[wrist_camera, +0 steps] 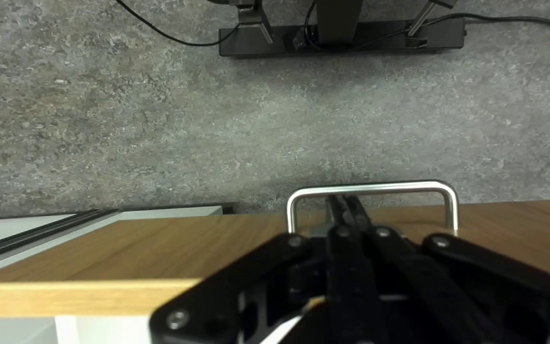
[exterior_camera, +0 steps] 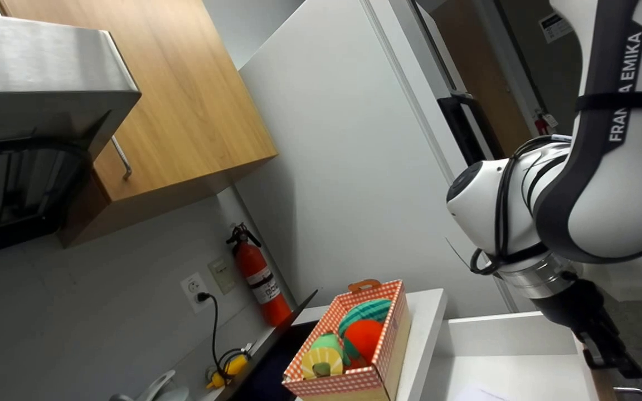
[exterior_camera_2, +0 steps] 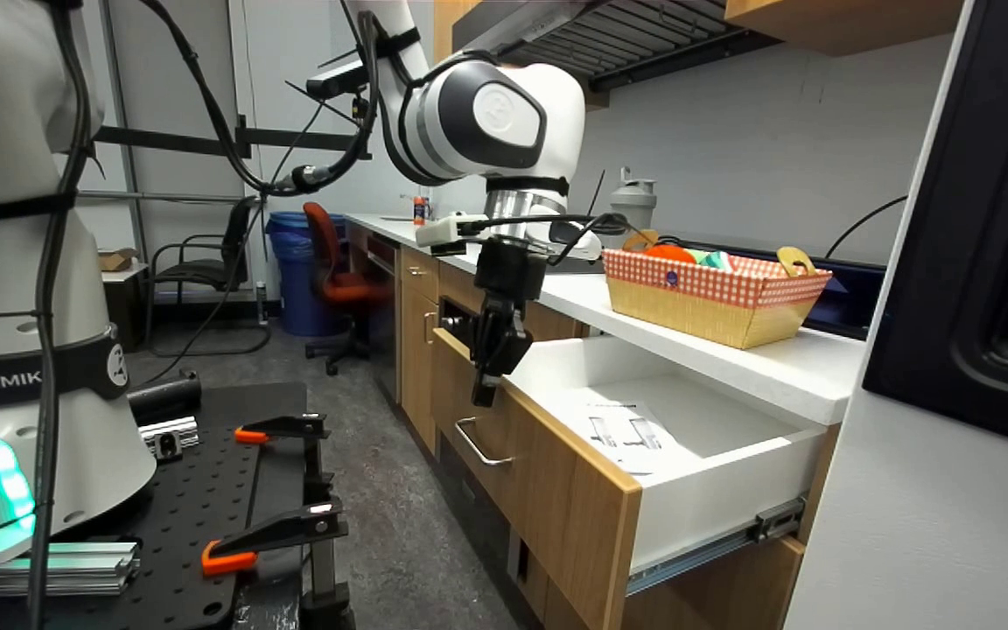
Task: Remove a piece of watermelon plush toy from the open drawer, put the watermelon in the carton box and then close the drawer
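The drawer [exterior_camera_2: 570,490] is open, with a wood front, a metal handle [exterior_camera_2: 479,448] and a white inside; it also shows in the other views [exterior_camera: 513,373] [wrist_camera: 160,248]. The carton box [exterior_camera_2: 688,315] [exterior_camera: 343,384] stands on the counter above it. A green-striped plush [exterior_camera: 374,311] in the box looks like the watermelon toy; its flesh is hidden or unclear. My gripper [exterior_camera_2: 485,394] [exterior_camera: 630,367] points down at the drawer's front, a little above the handle. In the wrist view the fingers [wrist_camera: 346,200] are together with nothing between them, beside the handle bar [wrist_camera: 375,188].
A printed sheet [exterior_camera_2: 631,437] lies in the drawer. An orange-red toy [exterior_camera: 363,337] and a yellow toy [exterior_camera: 321,362] share the box. The white countertop [exterior_camera_2: 819,363] overhangs the drawer. A tall white panel [exterior_camera: 365,167] stands beside the counter.
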Robot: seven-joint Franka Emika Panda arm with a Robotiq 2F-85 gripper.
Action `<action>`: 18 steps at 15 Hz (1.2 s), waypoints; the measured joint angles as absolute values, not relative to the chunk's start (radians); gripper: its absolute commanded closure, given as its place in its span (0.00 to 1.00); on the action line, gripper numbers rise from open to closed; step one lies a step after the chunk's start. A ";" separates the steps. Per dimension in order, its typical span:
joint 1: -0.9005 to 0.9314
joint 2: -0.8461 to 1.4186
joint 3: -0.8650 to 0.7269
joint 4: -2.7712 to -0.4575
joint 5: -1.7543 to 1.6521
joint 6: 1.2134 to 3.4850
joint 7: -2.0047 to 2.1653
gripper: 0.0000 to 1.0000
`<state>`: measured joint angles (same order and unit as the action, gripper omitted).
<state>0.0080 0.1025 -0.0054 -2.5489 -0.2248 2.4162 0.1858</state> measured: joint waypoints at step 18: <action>0.008 0.263 -0.026 -2.359 -0.225 2.441 0.178 1.00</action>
